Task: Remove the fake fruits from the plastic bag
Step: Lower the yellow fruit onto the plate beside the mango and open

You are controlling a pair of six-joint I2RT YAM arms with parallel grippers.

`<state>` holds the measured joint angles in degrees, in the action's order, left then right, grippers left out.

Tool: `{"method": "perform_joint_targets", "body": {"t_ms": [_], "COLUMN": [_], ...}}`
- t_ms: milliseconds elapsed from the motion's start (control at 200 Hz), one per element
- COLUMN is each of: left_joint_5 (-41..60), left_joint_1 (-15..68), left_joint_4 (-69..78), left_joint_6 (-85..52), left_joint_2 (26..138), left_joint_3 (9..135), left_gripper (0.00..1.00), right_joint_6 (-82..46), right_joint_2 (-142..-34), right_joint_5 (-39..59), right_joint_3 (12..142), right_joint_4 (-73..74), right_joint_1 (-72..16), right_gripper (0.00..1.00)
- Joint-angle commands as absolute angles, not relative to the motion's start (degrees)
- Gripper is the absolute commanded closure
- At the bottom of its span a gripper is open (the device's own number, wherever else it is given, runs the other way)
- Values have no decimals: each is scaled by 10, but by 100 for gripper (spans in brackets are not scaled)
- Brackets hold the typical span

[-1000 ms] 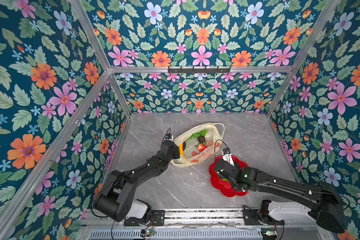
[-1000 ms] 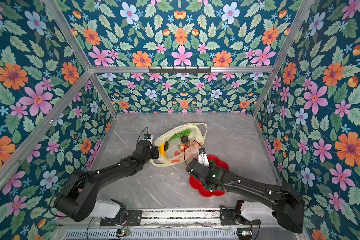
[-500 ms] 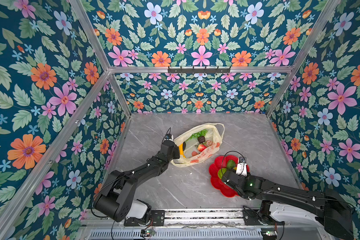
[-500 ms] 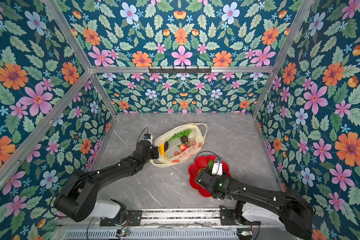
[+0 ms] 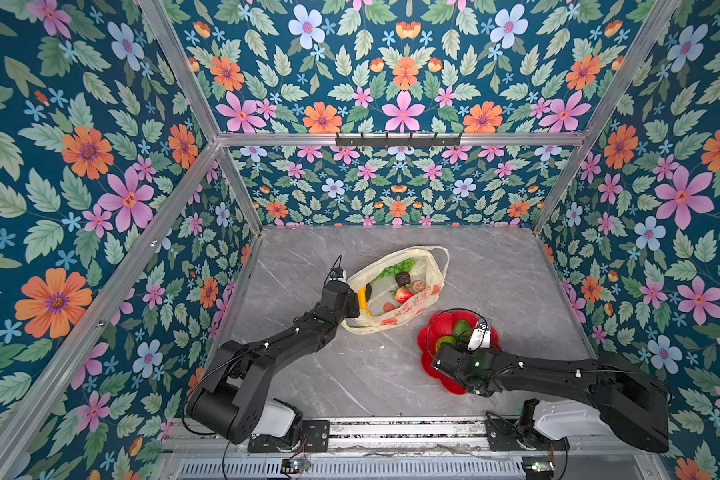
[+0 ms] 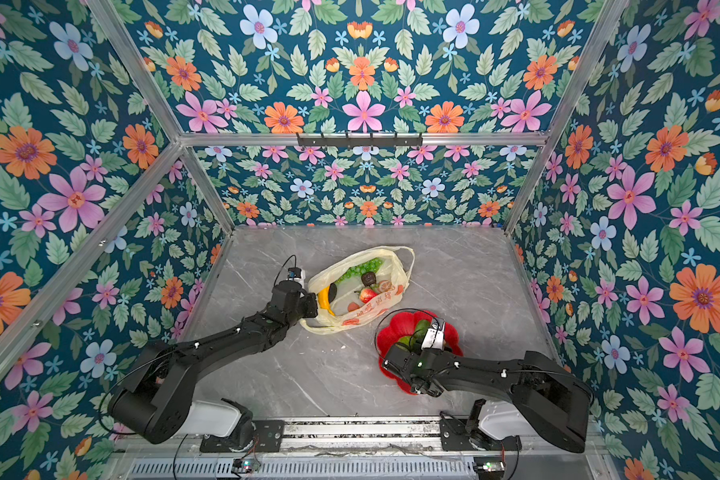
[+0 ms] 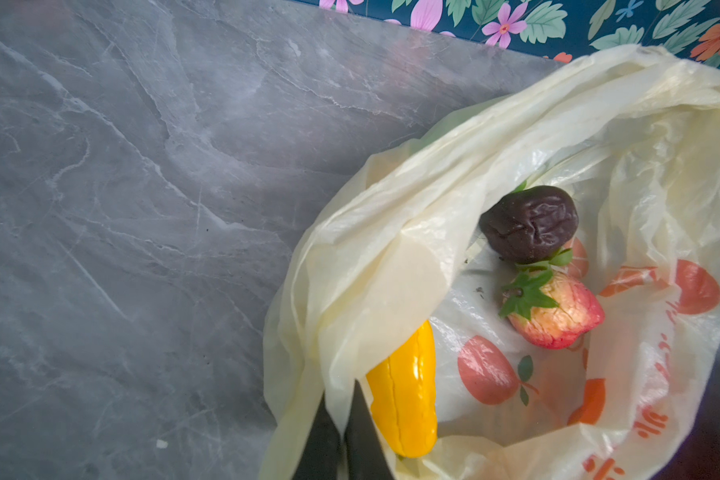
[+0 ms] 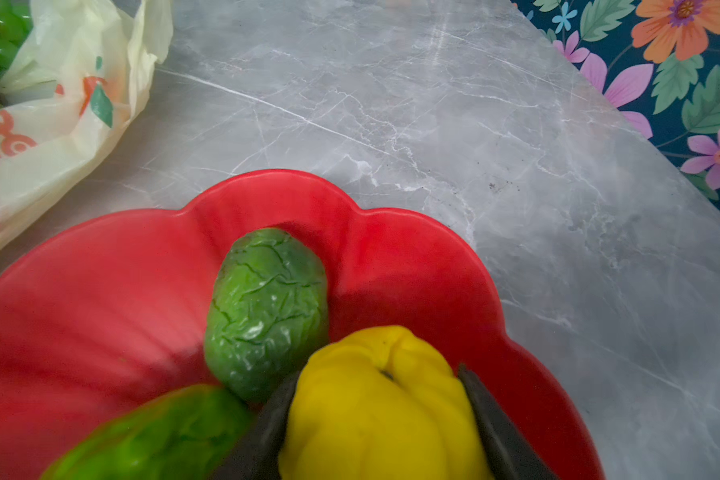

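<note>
**Trainee:** Top views first. Why does the left arm (image 5: 308, 328) reach to the plastic bag (image 5: 404, 318)?

**Operator:** I use it as an anchor. In both top views the bag lies mouth-up near the middle of the table (image 5: 495, 270), and the arm ends at the rim nearest it. Grapes (image 5: 395, 268) show through the open mouth. My right arm (image 5: 558, 374) ends over the red plate (image 5: 435, 330), which sits just beside the bag.

**Trainee:** Left wrist view. What does that tool hold?

**Operator:** The left tool (image 7: 339, 390) is fully closed, with a fold of the bag's rim pinched between its fingers (image 7: 321, 432). In my judgement the pinch props the mouth open and stops the thin film dragging when a fruit is lifted. The banana (image 7: 404, 390) lies inside, just beside the tool. A dark brown fruit (image 7: 531, 222) and a strawberry (image 7: 558, 311) lie deeper in, close together.

**Trainee:** Right wrist view?

**Operator:** The right tool (image 8: 378, 371) stands about half open and grips a yellow bell pepper (image 8: 383, 424), one finger on each side. The pepper is low over the plate, beside a wrinkled green fruit (image 8: 267, 307), and a smoother green fruit (image 8: 163, 436) lies next to that. I cannot tell whether the pepper touches the plate. I judge this to be the set-down step, since the plate collects whatever leaves the bag. The bag shows at the edge of this view, apart from this tool.
</note>
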<state>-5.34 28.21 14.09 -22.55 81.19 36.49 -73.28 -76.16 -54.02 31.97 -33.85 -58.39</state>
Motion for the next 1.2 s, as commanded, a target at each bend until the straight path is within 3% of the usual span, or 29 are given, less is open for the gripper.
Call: {"method": "perform_joint_targets", "body": {"t_ms": [0,575,775,1195], "left_joint_5": [-59,-64,-65,-67], "left_joint_1": [282,282,282,282], "left_joint_4": [142,147,146,144], "left_joint_6": [-222,-222,-222,-221], "left_joint_2": [813,805,802,806], "left_joint_3": [367,362,361,363], "left_gripper": [91,91,91,90], "right_joint_6": [-750,-744,-744,-736], "right_joint_2": [-773,-835,-833,-780], "right_joint_5": [-561,-546,-541,-506], "right_joint_3": [321,345,344,327], "right_joint_4": [-342,-332,-331,-328], "right_joint_1": [-576,-567,-568,-570], "right_gripper": [49,36,27,25]}}
